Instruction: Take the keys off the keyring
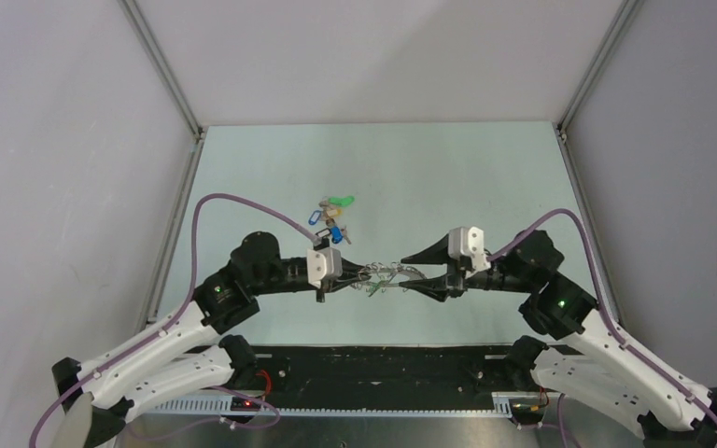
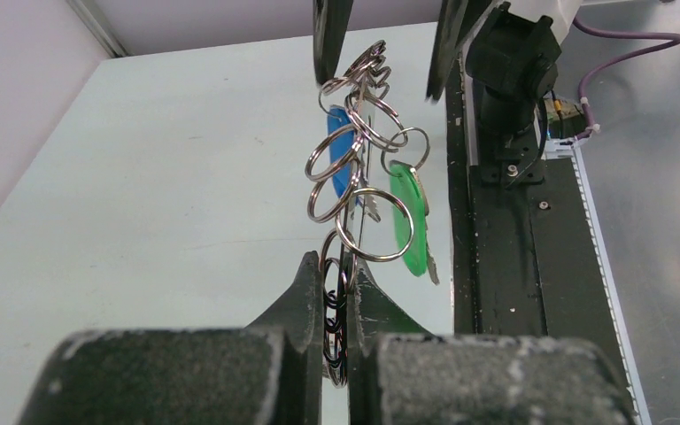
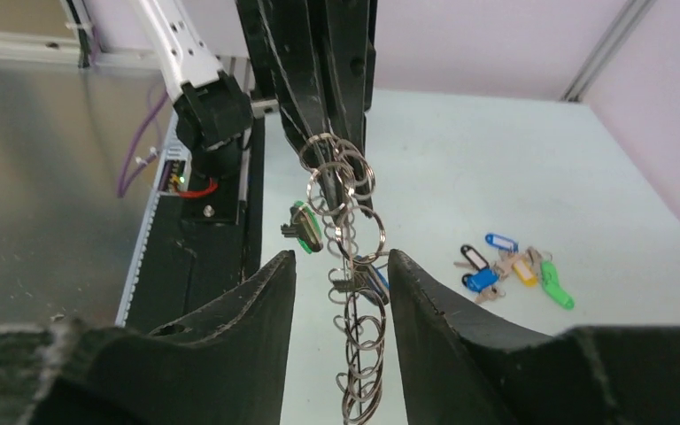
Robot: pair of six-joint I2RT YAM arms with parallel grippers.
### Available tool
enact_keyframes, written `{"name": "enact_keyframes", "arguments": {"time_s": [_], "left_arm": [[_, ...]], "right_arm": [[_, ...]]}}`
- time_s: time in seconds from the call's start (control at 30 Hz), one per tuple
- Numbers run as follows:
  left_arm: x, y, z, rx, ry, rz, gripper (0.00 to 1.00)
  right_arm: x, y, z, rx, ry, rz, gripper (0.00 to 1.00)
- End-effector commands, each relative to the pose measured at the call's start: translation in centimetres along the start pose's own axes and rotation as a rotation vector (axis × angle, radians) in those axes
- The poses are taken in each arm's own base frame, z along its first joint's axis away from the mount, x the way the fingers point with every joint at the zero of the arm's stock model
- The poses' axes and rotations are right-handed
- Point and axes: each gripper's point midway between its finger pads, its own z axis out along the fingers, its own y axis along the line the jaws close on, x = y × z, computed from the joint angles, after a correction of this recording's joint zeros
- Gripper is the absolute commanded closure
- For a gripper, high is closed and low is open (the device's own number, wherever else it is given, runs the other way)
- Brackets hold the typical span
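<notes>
The keyring [image 1: 385, 276] hangs in the air between my two grippers, a thin silver ring strung with several small split rings. A green-tagged key [image 2: 405, 217] and a blue-tagged key [image 2: 341, 150] hang from it. My left gripper [image 2: 336, 266] is shut on the near end of the keyring [image 2: 359, 159]. My right gripper [image 3: 341, 261] is open, its jaws standing either side of the keyring [image 3: 354, 292] without touching it. In the top view the left gripper [image 1: 347, 283] and right gripper [image 1: 413, 271] face each other across the ring.
A loose heap of coloured-tagged keys [image 1: 329, 219] lies on the pale table behind the left gripper; it also shows in the right wrist view [image 3: 509, 266]. A black base rail [image 1: 383, 369] runs along the near edge. Grey walls enclose the table.
</notes>
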Motion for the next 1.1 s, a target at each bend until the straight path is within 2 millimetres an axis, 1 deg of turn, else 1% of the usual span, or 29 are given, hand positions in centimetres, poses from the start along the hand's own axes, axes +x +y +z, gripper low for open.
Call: {"name": "enact_keyframes", "arguments": {"time_s": [0.0, 0.03, 0.07, 0.1, 0.13, 0.2, 0.23, 0.27, 0.3, 0.33, 0.37, 0.4, 0.43, 0.47, 0.5, 0.53, 0.63, 0.73, 0.83, 0.9, 0.97, 1.0, 1.03, 1.07], "left_arm": [[-4.0, 0.6, -0.5, -0.02, -0.097, 0.084, 1.0], [-3.9, 0.5, -0.5, -0.019, -0.095, 0.084, 1.0], [-3.9, 0.5, -0.5, -0.019, -0.096, 0.084, 1.0], [-3.9, 0.5, -0.6, -0.02, -0.096, 0.083, 1.0], [-3.9, 0.5, -0.6, -0.02, -0.098, 0.082, 1.0], [-4.0, 0.6, -0.7, -0.029, -0.102, 0.074, 1.0], [-4.0, 0.7, -0.7, -0.037, -0.105, 0.069, 0.98], [-4.0, 1.0, -0.8, -0.059, -0.104, 0.052, 0.87], [-4.2, 1.2, -0.8, -0.074, -0.11, 0.042, 0.8], [-4.1, 1.6, -0.9, -0.105, -0.108, 0.016, 0.64], [-4.1, 1.9, -1.2, -0.134, -0.118, 0.01, 0.57], [-4.4, 2.0, -1.3, -0.147, -0.136, 0.003, 0.48], [-4.3, 2.1, -1.7, -0.165, -0.147, 0.001, 0.43], [-4.7, 2.3, -1.8, -0.179, -0.168, 0.0, 0.42], [-4.5, 2.4, -2.2, -0.201, -0.174, -0.003, 0.4], [-4.7, 2.5, -2.3, -0.212, -0.187, -0.004, 0.39], [-4.7, 2.8, -2.8, -0.244, -0.203, -0.011, 0.38], [-4.8, 2.8, -2.8, -0.247, -0.219, -0.015, 0.37], [-4.5, 2.8, -2.0, -0.234, -0.226, -0.034, 0.37], [-4.5, 3.3, -1.3, -0.238, -0.24, -0.042, 0.37], [-4.6, 4.1, -0.7, -0.263, -0.257, -0.052, 0.37], [-4.7, 4.9, -0.3, -0.288, -0.27, -0.054, 0.37], [-5.4, 5.3, -0.1, -0.304, -0.301, -0.051, 0.38], [-5.0, 6.0, 0.4, -0.326, -0.294, -0.06, 0.38]], "right_arm": [[0.7, -1.4, 0.7, 0.057, 0.058, -0.059, 0.54], [0.8, -1.5, 0.8, 0.061, 0.065, -0.065, 0.56], [1.1, -1.5, 1.0, 0.055, 0.078, -0.062, 0.67], [1.3, -1.6, 1.1, 0.06, 0.086, -0.067, 0.75], [1.4, -1.6, 1.2, 0.057, 0.099, -0.063, 0.91], [1.6, -1.7, 1.3, 0.058, 0.118, -0.067, 1.0], [1.6, -1.8, 1.3, 0.061, 0.12, -0.078, 1.0], [1.4, -2.1, 1.2, 0.086, 0.121, -0.086, 1.0], [1.3, -2.4, 1.1, 0.105, 0.12, -0.096, 1.0], [0.9, -3.1, 0.8, 0.149, 0.115, -0.109, 1.0], [0.4, -3.4, 0.5, 0.174, 0.105, -0.13, 1.0], [-0.1, -4.1, 0.2, 0.218, 0.097, -0.149, 1.0], [-0.6, -4.5, -0.2, 0.245, 0.087, -0.177, 1.0], [-1.1, -5.3, -0.5, 0.288, 0.08, -0.199, 1.0], [-1.7, -5.7, -0.8, 0.308, 0.069, -0.253, 1.0], [-2.0, -6.3, -1.2, 0.339, 0.074, -0.303, 1.0], [-3.9, -7.6, -1.8, 0.406, 0.041, -0.417, 1.0], [-4.9, -9.0, -2.3, 0.469, 0.054, -0.509, 1.0], [-5.5, -10.3, -2.2, 0.506, 0.087, -0.562, 1.0], [-5.3, -11.0, -2.0, 0.528, 0.122, -0.595, 1.0], [-5.9, -11.9, -1.9, 0.573, 0.126, -0.642, 1.0], [-5.7, -12.5, -1.8, 0.588, 0.147, -0.664, 1.0], [-6.0, -13.1, -2.0, 0.62, 0.153, -0.674, 1.0], [-5.8, -13.4, -1.8, 0.626, 0.171, -0.688, 1.0]]}}
